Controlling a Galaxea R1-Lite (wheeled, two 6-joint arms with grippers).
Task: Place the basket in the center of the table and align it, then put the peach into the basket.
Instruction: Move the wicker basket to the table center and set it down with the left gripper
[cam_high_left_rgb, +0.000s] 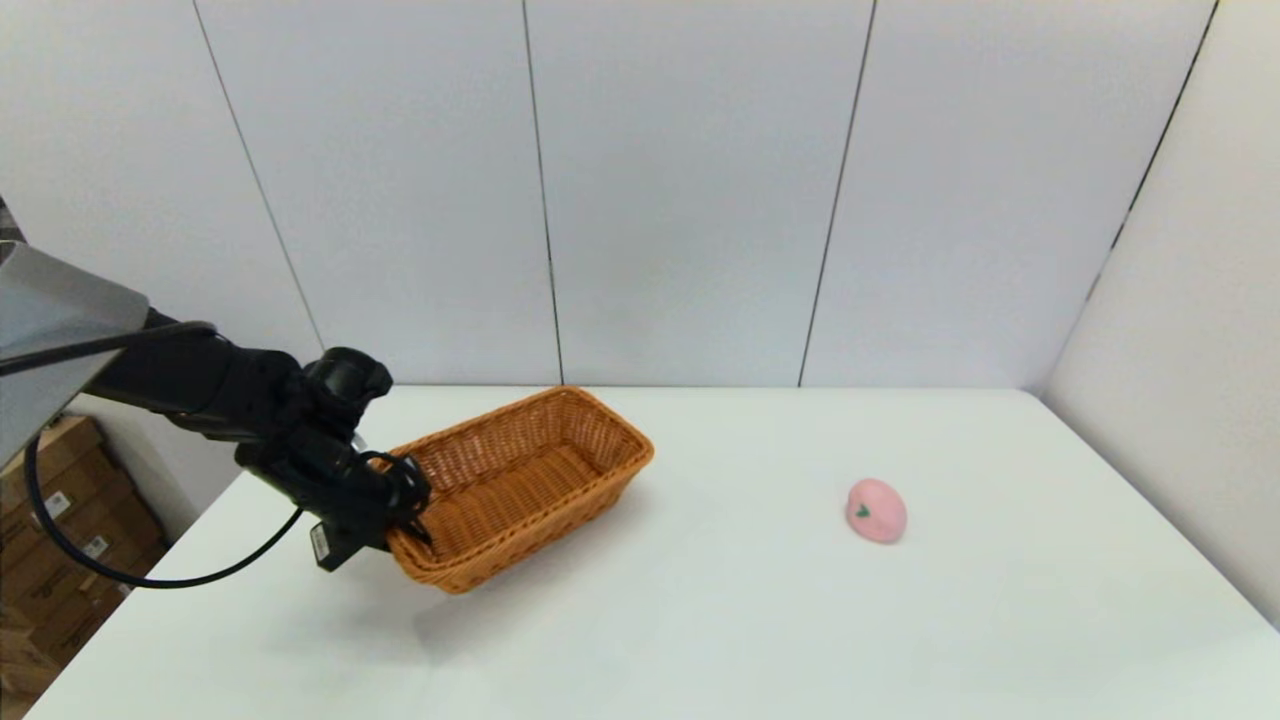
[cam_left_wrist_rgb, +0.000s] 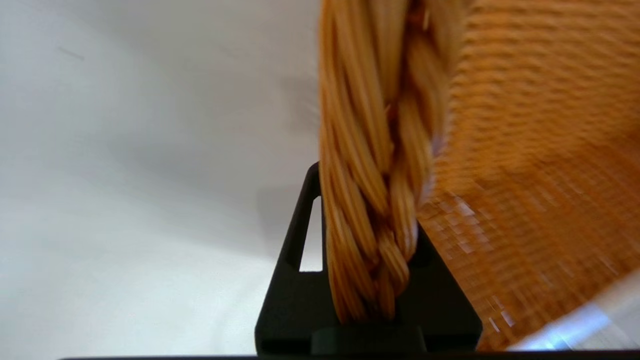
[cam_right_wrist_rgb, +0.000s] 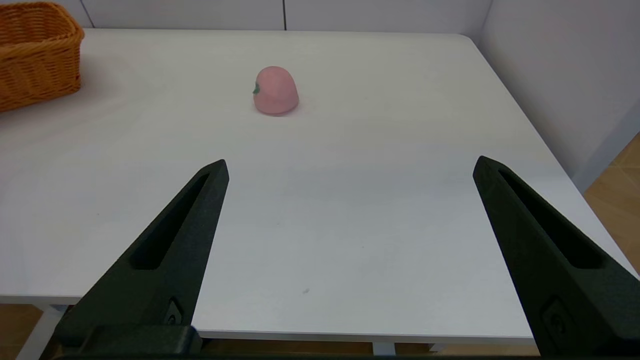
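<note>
The left tool (cam_high_left_rgb: 405, 500) is clamped on the braided rim at the near-left end of the basket (cam_high_left_rgb: 520, 480); the left wrist view shows the rim (cam_left_wrist_rgb: 375, 200) pinched between the black fingers (cam_left_wrist_rgb: 295, 280). The basket sits on the left half of the desk (cam_high_left_rgb: 700, 620), that gripped end seemingly raised a little, judging by the shadow under it. Its long axis runs slantwise, from near-left to far-right, not square with the desk's edges. So the centre lies to the basket's right, and the move ahead seems to be a carry rightward with a turn to square it up. The peach (cam_high_left_rgb: 876, 510) rests well apart on the right half, stem mark facing the robot. The right tool (cam_right_wrist_rgb: 350, 170) is spread wide, empty, over the near right edge, and is the nearer to the peach.
</note>
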